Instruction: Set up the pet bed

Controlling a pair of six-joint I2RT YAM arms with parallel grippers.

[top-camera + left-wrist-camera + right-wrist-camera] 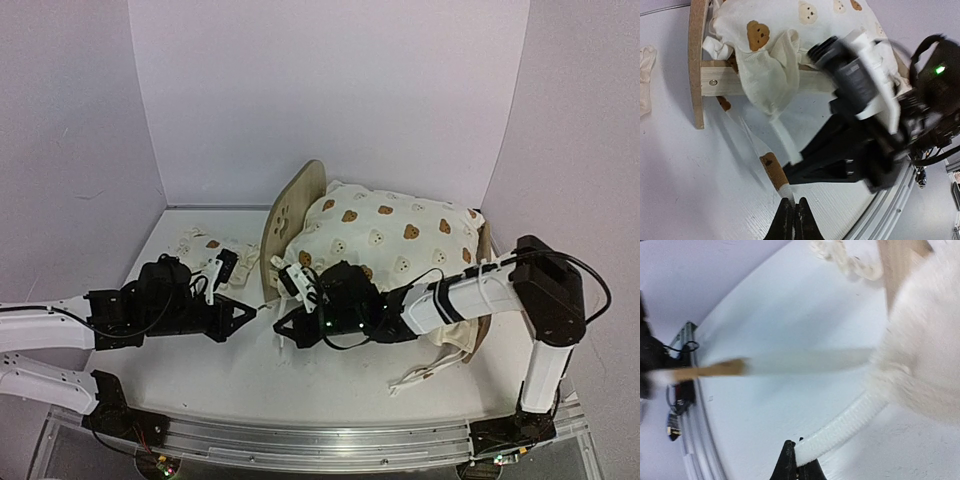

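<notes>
Top cam sits high behind both arm bases, looking down over the whole table (250, 380) and the pet bed (290, 215). Wrist cams ride low and close to it, both catching the same stretched cushion tie (772, 167).

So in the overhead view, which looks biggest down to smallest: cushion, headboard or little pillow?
1. cushion
2. headboard
3. pillow, though the left arm hides part of it, so the last two are unsure.

From the centre of the surface (300, 385), 6 o'clock is bare to the near edge. The pet bed (290, 215) and overhanging cushion (400, 235) block 12 to 2, and a pillow (195, 243) sits at 10. The left pincer (260, 311) and right pincer (279, 326) crowd mid-surface, each clamping a cushion tie (772, 170).
</notes>
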